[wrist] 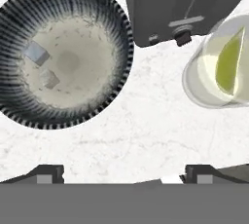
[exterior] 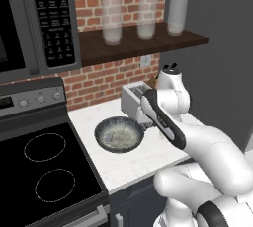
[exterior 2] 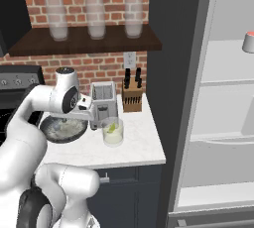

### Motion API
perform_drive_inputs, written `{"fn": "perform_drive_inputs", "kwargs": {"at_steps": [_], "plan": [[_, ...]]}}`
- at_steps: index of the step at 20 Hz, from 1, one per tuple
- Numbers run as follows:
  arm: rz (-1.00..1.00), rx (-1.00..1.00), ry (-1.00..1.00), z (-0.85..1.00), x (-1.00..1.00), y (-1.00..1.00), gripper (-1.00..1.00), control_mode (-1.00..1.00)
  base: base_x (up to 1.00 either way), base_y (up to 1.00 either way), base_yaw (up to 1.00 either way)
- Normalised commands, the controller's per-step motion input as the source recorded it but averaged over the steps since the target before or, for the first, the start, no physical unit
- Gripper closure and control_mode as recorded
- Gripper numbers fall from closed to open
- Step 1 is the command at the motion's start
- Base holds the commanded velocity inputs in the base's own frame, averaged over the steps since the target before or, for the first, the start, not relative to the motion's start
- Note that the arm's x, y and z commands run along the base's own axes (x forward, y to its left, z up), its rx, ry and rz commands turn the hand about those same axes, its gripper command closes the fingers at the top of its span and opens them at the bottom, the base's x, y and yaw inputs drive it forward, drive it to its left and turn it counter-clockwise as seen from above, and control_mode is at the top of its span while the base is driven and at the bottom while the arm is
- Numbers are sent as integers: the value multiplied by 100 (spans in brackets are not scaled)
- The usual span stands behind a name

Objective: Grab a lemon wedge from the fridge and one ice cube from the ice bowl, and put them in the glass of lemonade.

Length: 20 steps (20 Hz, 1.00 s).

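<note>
My gripper point(wrist: 124, 174) hangs open over the white counter, nothing between its fingertips point(wrist: 46, 173). The ice bowl point(wrist: 124, 47), dark outside and speckled inside, lies up and left of it in the hand view, with two ice cubes point(wrist: 37, 52) on its bottom. To the upper right stands the glass of lemonade point(wrist: 204, 72), a yellow-green lemon wedge point(wrist: 227, 65) inside it. From the right base camera, the glass point(exterior 2: 113, 132) sits right of the bowl point(exterior 2: 62, 130), my hand just above the gap between them. The fridge point(exterior 2: 168, 98) stands open at the right, white shelves showing.
A grey toaster point(wrist: 170, 4) stands right behind bowl and glass. A knife block point(exterior 2: 132, 95) is by the brick wall. Tall glasses point(exterior: 143, 16) line the wooden shelf above. The black stove point(exterior: 44, 171) borders the counter on the left. A red-topped cup point(exterior 2: 249, 41) sits in the fridge.
</note>
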Motion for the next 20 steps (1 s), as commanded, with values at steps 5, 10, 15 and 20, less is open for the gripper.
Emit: {"fn": "perform_drive_inputs", "kwargs": {"at_steps": [5,10,15,20], "plan": [[5,0,5,-1,61,100,-100,-100,0,0,0],[0,0,1,-29,61,93,-100,-100,0,0,0],[0,0,1,-48,29,71,-100,-100,0,0,0],[0,5,0,-21,36,29,-100,-100,0,0,0]]}}
